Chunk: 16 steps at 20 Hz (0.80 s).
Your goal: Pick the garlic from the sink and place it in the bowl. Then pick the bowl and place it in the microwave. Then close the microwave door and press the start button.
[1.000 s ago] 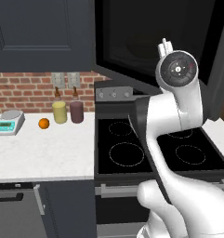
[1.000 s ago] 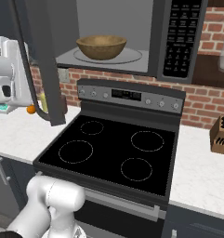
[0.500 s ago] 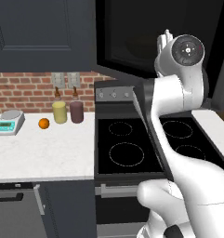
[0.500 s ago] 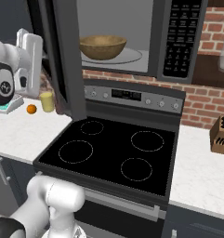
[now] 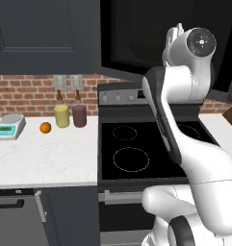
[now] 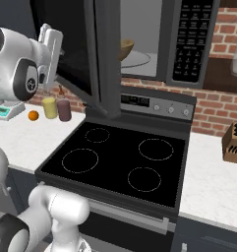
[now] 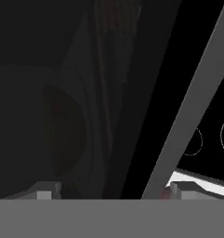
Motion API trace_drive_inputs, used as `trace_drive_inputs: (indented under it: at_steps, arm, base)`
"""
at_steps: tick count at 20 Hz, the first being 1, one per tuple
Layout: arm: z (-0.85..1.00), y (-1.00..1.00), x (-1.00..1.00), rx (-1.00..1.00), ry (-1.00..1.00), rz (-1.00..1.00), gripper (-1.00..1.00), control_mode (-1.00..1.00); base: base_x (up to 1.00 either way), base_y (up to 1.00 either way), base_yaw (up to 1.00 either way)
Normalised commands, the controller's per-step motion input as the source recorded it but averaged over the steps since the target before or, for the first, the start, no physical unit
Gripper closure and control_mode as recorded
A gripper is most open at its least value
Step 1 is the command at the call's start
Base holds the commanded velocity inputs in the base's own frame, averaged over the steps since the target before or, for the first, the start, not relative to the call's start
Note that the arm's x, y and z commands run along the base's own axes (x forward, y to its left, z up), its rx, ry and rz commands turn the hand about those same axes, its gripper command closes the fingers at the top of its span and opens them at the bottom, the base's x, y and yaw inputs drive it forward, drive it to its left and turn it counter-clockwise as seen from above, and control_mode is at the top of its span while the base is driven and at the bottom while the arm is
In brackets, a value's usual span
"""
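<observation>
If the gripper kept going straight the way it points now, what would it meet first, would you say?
Most likely the microwave door. In the hand view its dark window glass spreads ahead of the gripper, with the grey frame edge slanting past on one side. The gap is hard to judge, but it looks close.

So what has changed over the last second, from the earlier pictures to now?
The microwave door has swung well toward shut: in the right base view it now covers most of the opening, hiding all but an edge of the bowl. The arm has followed it round, the claw against the door's outer face. The bowl stays inside the microwave, and the orange, the cups and the scale on the counter have not moved.
</observation>
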Motion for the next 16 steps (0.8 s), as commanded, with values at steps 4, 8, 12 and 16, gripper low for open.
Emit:
trace_drive_inputs:
  at_steps: [4, 8, 12, 16]
  arm:
    - [0.00, -0.35, 0.56, 0.10, -0.07, 0.00, -1.00, -1.00]
    - [0.00, -0.34, 0.52, 0.12, -0.05, 0.00, -1.00, -1.00]
    - [0.00, -0.21, 0.56, 0.14, 0.00, 0.00, -1.00, -1.00]
    - [0.00, -0.02, 0.55, 0.17, 0.00, 0.02, -1.00, -1.00]
  base:
    - [0.00, 0.00, 0.00]
    - [0.00, 0.00, 0.00]
    - [0.00, 0.00, 0.00]
    - [0.00, 0.00, 0.00]
